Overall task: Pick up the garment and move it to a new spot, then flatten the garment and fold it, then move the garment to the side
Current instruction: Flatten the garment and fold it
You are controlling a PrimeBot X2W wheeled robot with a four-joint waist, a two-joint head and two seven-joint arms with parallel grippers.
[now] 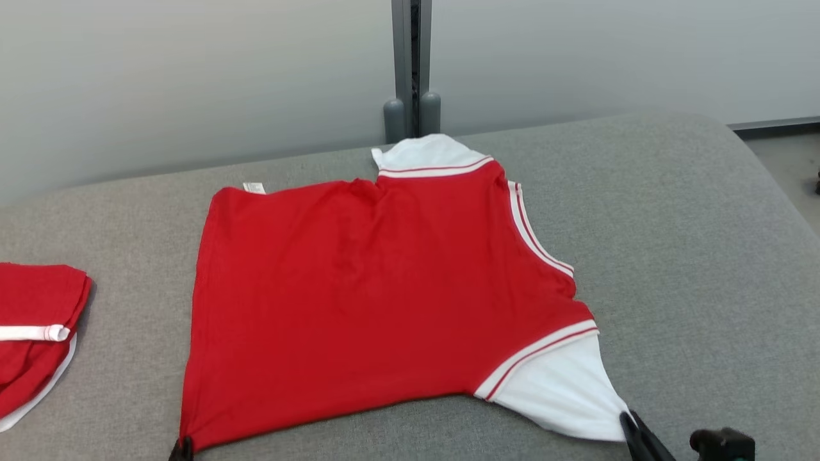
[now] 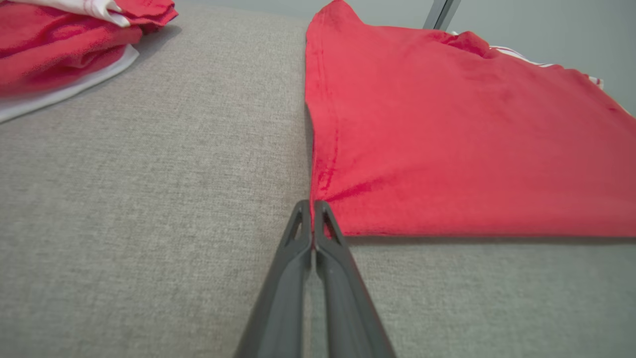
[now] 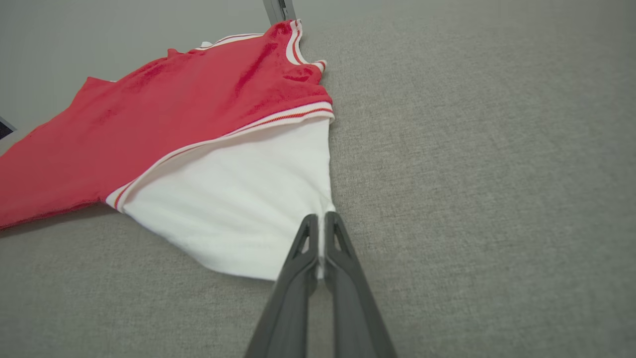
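Pile (image 1: pixel 35 333) left of garment (image 1: pixel 359 301)

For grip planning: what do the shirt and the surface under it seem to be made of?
The shirt looks like soft matte knit, perhaps cotton jersey: it drapes and creases. The surface looks like grey woven upholstery cloth, matte: its coarse weave shows.

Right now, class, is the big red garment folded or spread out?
Spread out: the red garment lies flat on the grey surface, both white sleeves extended, none folded over.
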